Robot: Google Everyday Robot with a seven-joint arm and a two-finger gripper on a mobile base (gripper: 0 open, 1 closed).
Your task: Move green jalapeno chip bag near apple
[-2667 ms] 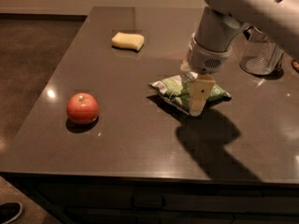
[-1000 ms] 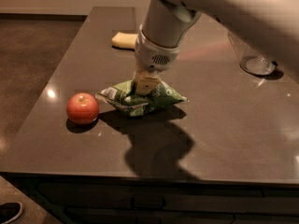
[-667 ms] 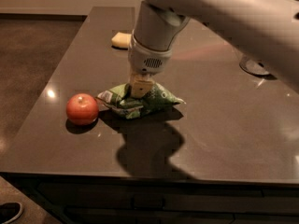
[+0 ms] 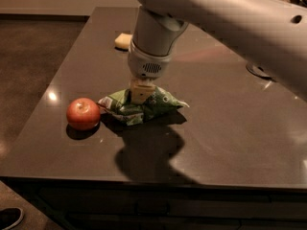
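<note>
We judge the carrying step all but done. The green jalapeno chip bag (image 4: 160,104) lies on the dark table (image 4: 230,143) just to the right of the apple (image 4: 83,113). Its nearest corner is almost at the apple's skin, though we cannot tell whether the two touch.

The gripper (image 4: 142,94) points down at a tilt over the bag, on the side of its middle nearer the apple. The jaws are partly open and still opening at the bag's top.

What we think the next move calls for is to finish the release. The jaws would spread enough to free the foil without dragging it, and the wrist would then lift straight up, away from the apple, so the fruit is not nudged into rolling.

The bag's long axis runs outward from the apple, roughly along the table's near edge. One crumpled end faces the apple, and the tapered, pointed corner aims directly away from it. The bag lies flat on its broad face, printed side up.

A pale sponge (image 4: 123,40) sits well beyond the apple, toward the far edge, and plays no part here.
</note>
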